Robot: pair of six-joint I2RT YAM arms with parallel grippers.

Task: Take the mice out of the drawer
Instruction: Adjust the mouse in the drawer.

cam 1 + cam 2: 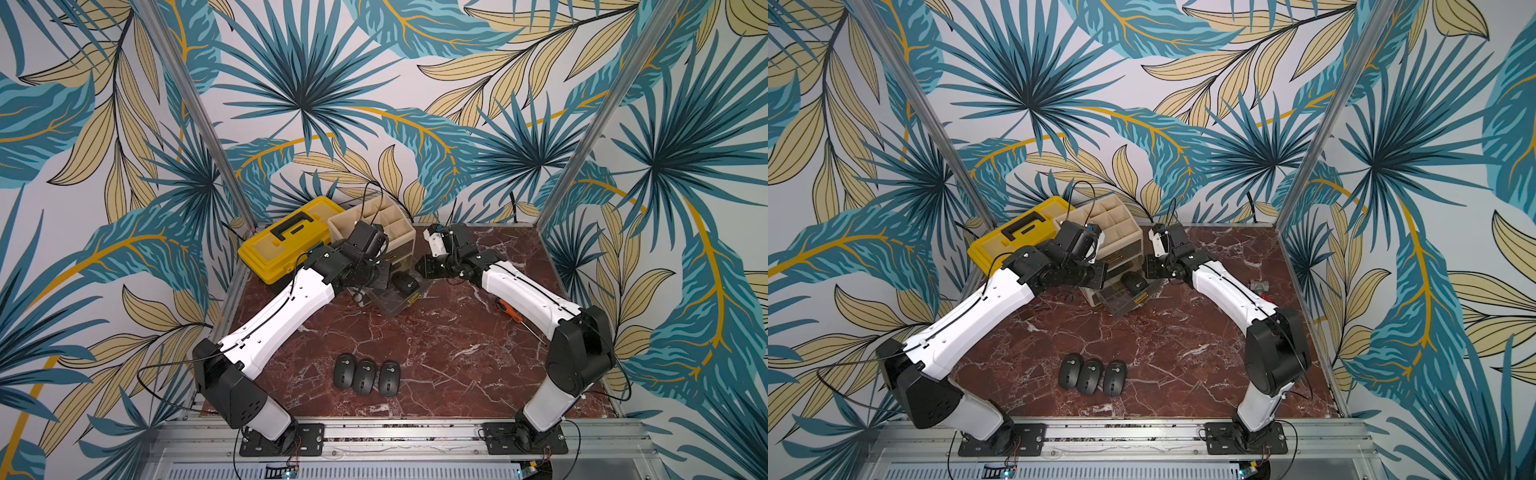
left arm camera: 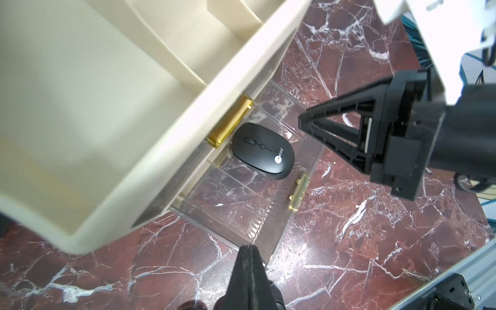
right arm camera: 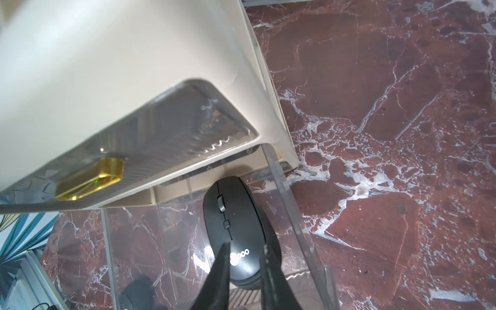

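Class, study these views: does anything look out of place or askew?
An orange screwdriver lies loose on the table beside the right arm, far from the yellow toolbox. The beige organizer stands askew to the table's edges, its clear drawer pulled out with one mouse inside.

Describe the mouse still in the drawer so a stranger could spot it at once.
At the back of the red marble table stands a cream plastic organiser beside a yellow toolbox. Its clear bottom drawer is pulled open, with one dark oval mouse inside. The three matching mice near the front lie on bare marble.
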